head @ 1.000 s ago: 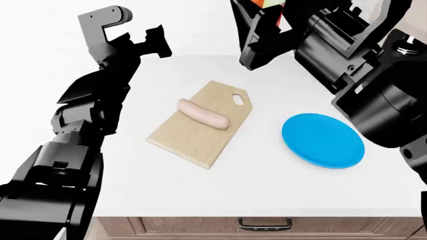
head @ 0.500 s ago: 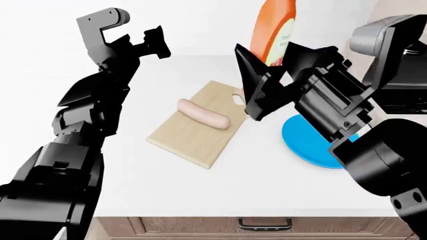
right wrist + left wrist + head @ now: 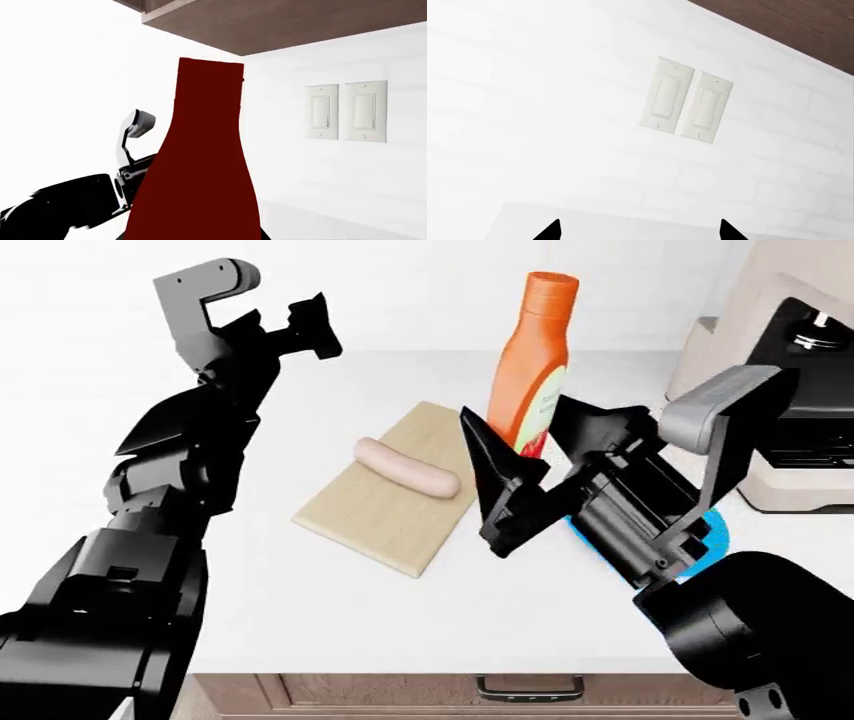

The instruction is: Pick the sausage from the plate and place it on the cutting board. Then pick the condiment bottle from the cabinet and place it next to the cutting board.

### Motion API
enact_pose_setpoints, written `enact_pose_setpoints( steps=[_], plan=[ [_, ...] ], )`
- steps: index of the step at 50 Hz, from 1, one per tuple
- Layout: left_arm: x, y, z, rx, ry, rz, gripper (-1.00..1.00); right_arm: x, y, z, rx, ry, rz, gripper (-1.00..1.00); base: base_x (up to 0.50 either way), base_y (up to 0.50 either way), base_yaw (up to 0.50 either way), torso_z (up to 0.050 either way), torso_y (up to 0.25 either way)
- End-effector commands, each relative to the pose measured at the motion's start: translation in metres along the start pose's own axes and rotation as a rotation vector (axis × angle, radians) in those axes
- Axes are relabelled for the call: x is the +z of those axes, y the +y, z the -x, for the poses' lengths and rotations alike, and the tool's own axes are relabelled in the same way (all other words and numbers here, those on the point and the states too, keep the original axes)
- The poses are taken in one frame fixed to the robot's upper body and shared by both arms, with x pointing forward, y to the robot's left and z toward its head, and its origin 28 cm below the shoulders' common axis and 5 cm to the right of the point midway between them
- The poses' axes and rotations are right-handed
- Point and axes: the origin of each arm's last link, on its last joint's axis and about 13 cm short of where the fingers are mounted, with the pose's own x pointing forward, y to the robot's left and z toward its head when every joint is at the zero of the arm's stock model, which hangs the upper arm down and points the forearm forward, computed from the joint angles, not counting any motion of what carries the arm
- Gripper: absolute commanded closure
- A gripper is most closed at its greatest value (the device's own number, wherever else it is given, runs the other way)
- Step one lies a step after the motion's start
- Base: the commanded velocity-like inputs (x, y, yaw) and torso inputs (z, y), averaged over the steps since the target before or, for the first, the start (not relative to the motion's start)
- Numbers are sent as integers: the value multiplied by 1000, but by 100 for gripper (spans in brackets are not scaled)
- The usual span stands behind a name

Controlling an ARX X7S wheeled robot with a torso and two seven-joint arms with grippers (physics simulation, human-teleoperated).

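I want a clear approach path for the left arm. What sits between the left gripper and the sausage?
Head view: only bare white counter and the cutting board lie between the left gripper and the sausage.

This is a home kitchen, in a simulator's render. A white counter point(image 3: 400, 620) has a wooden drawer front with a metal handle point(image 3: 530, 687) under it, at 6 o'clock in the head view. At 3 o'clock a beige coffee machine point(image 3: 787, 390) stands. The wall is white tile, with two light switches point(image 3: 686, 106) and a brown wooden cabinet point(image 3: 280, 22) above.
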Motion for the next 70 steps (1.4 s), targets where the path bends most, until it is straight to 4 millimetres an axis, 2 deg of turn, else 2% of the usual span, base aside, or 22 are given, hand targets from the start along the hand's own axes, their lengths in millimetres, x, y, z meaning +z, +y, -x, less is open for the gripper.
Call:
enact_pose_setpoints(
  steps=[1, 23, 50, 70],
  plan=[
    [0, 0, 1, -2, -2, 0, -100, -18, -1, 1, 20, -25, 71, 100, 0, 0, 0, 0, 0],
    [0, 0, 1, -1, -3, 0, -100, -46, -9, 8, -10, -94, 154, 100, 0, 0, 0, 0, 0],
    [-1, 1, 2, -3, 2, 4, -100, -91, -18, 3, -5, -36, 147, 100, 0, 0, 0, 0, 0],
    [-1, 1, 2, -8, 5, 6, -100, -110, -26, -1, -8, -28, 147, 100, 0, 0, 0, 1, 1]
  ],
)
